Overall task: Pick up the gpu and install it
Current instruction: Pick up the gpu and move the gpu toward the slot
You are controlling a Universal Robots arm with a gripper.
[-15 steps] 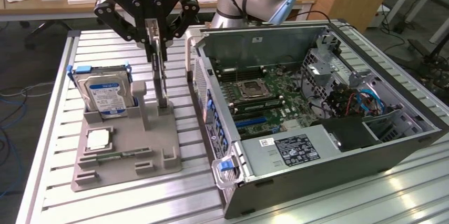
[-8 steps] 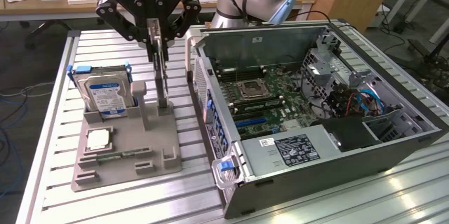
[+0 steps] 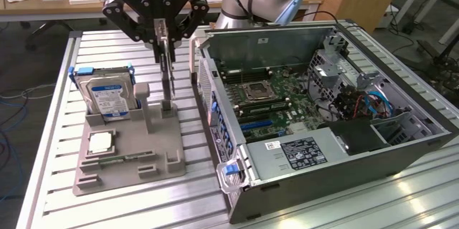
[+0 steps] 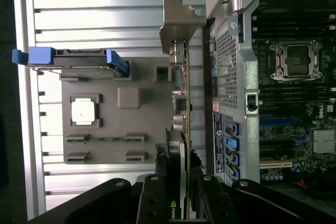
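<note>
gpu [image 3: 169,81] is standing on edge over the grey parts tray [image 3: 161,143], which sits on the slatted surface [image 3: 129,202] to the exterior view's left of the open PC case [image 3: 323,159]. From the exterior view, the end effector [image 3: 164,43] comes straight down on the card's top edge, with its fingers pinched in narrow, one on each face of the card. So I'd call the grab done. The lower edge looks like it's right at the tray's little holder block, and I honestly can't tell whether it's lifted clear or is seated in there. A hard drive [image 3: 107,92] with blue rails is propped up in the same tray, with a CPU [image 3: 100,142] lying flat nearer the front.

The wrist view looks down the card. You can see the gpu [image 4: 184,103] edge-on, running from its silver bracket [image 4: 176,19] back into the end effector [image 4: 180,179], with a black finger [image 4: 157,198] on one side and its mate on the other, clamped snug on the card. The case wall is just beside the card, and the motherboard [image 4: 294,103] is past that.

Progress-wise, the pick is made, but the card is outside the case and nowhere near a slot, so the whole install part is left.
</note>
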